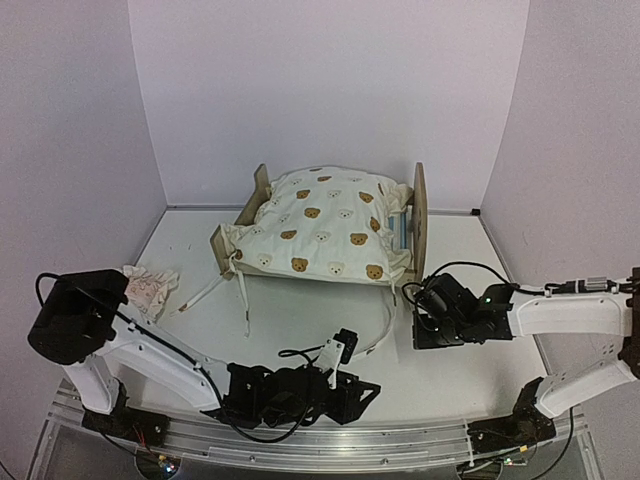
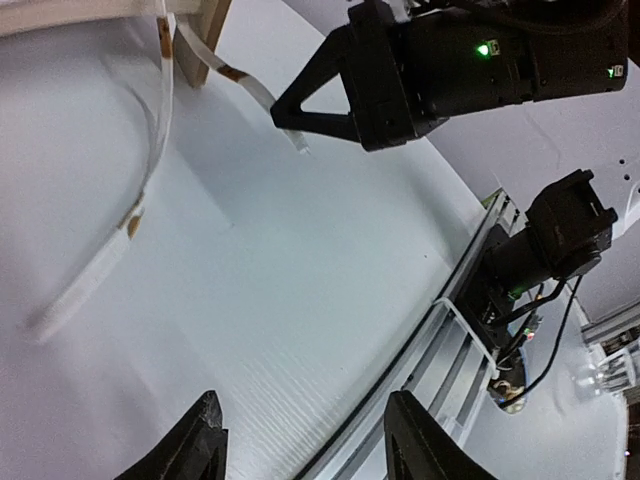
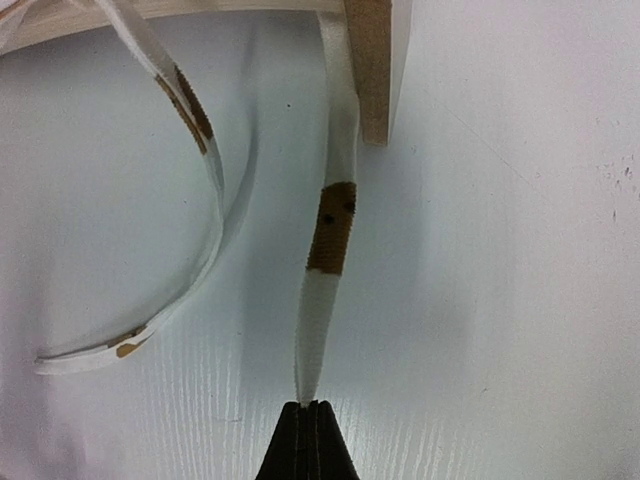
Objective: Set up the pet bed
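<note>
1. Left arm (image 1: 150, 352): white tubular links, bulky black joint housings, black cable (image 1: 42, 284) looped at shoulder.
2. Right arm (image 1: 570, 315): matching white links; black wrist block, green indicator light (image 1: 487, 297).
3. Left gripper (image 2: 304, 398): black, wedge-shaped fingers.

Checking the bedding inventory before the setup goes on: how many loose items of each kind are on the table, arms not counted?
Bed: 1
Quilt: 1
Pillow: 1
Cloth: 1
Total: 4
</note>
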Tool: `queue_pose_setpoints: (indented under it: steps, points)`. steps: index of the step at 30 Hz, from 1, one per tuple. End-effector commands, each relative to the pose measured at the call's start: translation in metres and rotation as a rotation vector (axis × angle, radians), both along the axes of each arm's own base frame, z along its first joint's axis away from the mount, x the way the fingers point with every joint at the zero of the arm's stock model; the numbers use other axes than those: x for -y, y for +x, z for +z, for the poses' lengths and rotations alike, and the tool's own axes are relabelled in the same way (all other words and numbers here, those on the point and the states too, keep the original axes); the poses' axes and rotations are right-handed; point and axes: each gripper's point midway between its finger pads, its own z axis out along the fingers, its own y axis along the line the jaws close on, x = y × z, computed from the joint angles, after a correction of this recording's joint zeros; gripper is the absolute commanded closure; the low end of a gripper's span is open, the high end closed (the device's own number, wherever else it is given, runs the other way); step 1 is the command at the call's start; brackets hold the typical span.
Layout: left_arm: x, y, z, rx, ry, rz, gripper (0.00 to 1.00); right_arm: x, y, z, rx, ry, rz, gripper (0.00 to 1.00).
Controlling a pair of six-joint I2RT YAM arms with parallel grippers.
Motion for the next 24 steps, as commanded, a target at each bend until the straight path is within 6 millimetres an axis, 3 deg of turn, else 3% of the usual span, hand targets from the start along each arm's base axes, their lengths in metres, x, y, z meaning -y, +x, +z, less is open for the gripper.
queue_pose_setpoints:
  steps: [1, 7, 13, 17, 24]
  points:
    - [-0.031, 0.047, 0.015, 0.173, 0.201, 0.153, 0.45, -0.014, -0.004, 0.017, -0.016, 0.053, 0.067, 1.00]
    - [-0.051, 0.097, 0.004, 0.082, 0.240, 0.155, 0.48, -0.037, -0.023, 0.027, -0.119, 0.133, 0.187, 1.00]
    - [-0.029, 0.133, -0.011, 0.080, 0.282, 0.085, 0.53, -0.056, -0.027, 0.042, -0.159, 0.214, 0.217, 1.00]
    - [-0.018, 0.140, -0.027, 0.038, 0.269, 0.047, 0.56, -0.070, -0.026, 0.039, -0.208, 0.248, 0.206, 1.00]
    - [-0.022, 0.133, -0.050, -0.032, 0.241, 0.023, 0.59, -0.093, -0.015, 0.012, -0.259, 0.287, 0.157, 1.00]
